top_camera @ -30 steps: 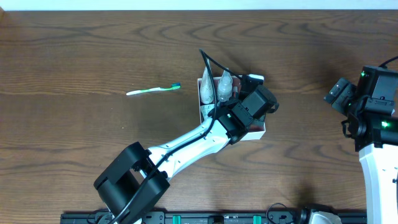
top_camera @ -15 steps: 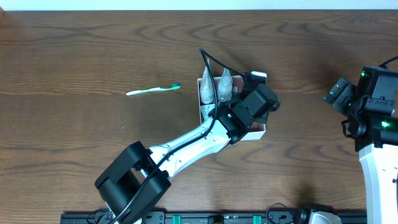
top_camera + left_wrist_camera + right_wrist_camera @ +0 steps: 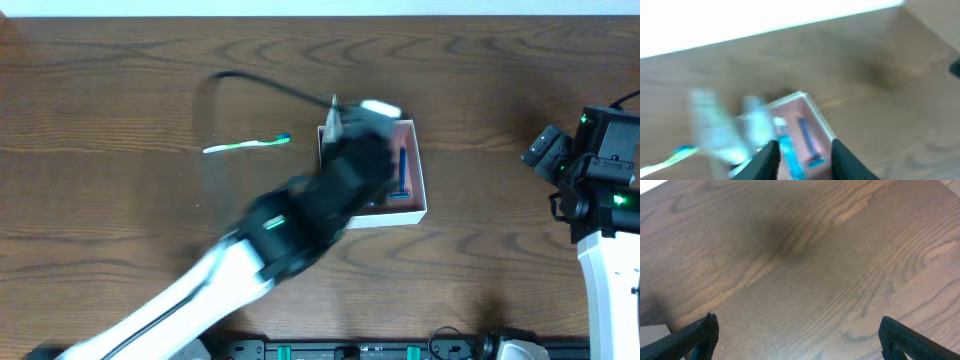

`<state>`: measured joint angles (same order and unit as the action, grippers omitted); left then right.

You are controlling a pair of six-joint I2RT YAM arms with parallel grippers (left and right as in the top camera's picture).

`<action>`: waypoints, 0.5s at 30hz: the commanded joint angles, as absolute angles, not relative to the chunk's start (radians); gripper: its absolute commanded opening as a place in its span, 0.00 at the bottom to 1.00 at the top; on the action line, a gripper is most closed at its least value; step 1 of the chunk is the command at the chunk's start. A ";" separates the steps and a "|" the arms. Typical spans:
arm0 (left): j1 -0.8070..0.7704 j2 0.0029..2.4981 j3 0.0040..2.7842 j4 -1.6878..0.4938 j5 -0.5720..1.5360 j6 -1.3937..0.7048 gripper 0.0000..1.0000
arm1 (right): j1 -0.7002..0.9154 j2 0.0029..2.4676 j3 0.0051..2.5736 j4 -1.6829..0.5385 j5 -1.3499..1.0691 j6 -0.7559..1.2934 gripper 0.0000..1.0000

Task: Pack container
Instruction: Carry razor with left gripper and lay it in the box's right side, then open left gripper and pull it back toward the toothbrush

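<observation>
Now the left arm has swung back, blurred, uncovering the right half of the container on the counter, a blue razor inside. A green toothbrush lies to its left. The left tool stands partly open, empty; the right tool, at the right, gapes wide, holding nothing.

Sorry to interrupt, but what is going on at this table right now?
The robot is packing toiletries into the container. The left gripper, blurred in motion, is over it with jaws apart and nothing between them. A blue razor and bottles are inside; a toothbrush lies on the table to the container's left. The right gripper hangs open off to the side, empty.
</observation>
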<state>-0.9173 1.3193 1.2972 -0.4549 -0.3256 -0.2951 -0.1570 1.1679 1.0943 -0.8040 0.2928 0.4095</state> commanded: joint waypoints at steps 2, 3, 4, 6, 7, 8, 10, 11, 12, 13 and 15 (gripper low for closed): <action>-0.834 1.207 1.302 -0.540 -0.620 -0.254 0.38 | -0.165 1.167 1.097 -0.805 0.307 0.411 0.99; -0.799 1.196 1.302 -0.543 -0.645 -0.254 0.38 | -0.165 1.167 1.097 -0.805 0.307 0.411 0.99; -0.749 1.193 1.302 -0.538 -0.651 -0.247 0.38 | -0.165 1.168 1.097 -0.805 0.307 0.411 0.99; -0.651 1.203 1.302 -0.514 -0.632 -0.236 0.38 | -0.165 1.167 1.097 -0.805 0.307 0.411 0.99; -0.589 1.218 1.302 -0.497 -0.599 -0.236 0.38 | -0.165 1.167 1.097 -0.805 0.307 0.411 0.99; -0.537 1.236 1.302 -0.483 -0.555 -0.232 0.38 | -0.165 1.167 1.097 -0.805 0.307 0.411 0.99; -0.427 1.287 1.302 -0.455 -0.439 -0.233 0.38 | -0.165 1.167 1.097 -0.805 0.307 0.411 0.99; -0.382 1.317 1.302 -0.447 -0.383 -0.234 0.38 | -0.165 1.167 1.097 -0.805 0.307 0.411 0.99; -0.342 1.350 1.302 -0.442 -0.327 -0.240 0.38 | -0.165 1.167 1.097 -0.805 0.307 0.411 0.99; -0.301 1.390 1.302 -0.441 -0.272 -0.248 0.38 | -0.165 1.167 1.097 -0.805 0.307 0.411 0.99; -0.246 1.464 1.302 -0.443 -0.187 -0.249 0.38 | -0.165 1.167 1.097 -0.805 0.307 0.411 0.99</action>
<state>-0.3069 1.3815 1.2987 -0.4412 -0.3676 -0.2539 -0.1570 1.1679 1.0943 -0.8040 0.2924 0.4095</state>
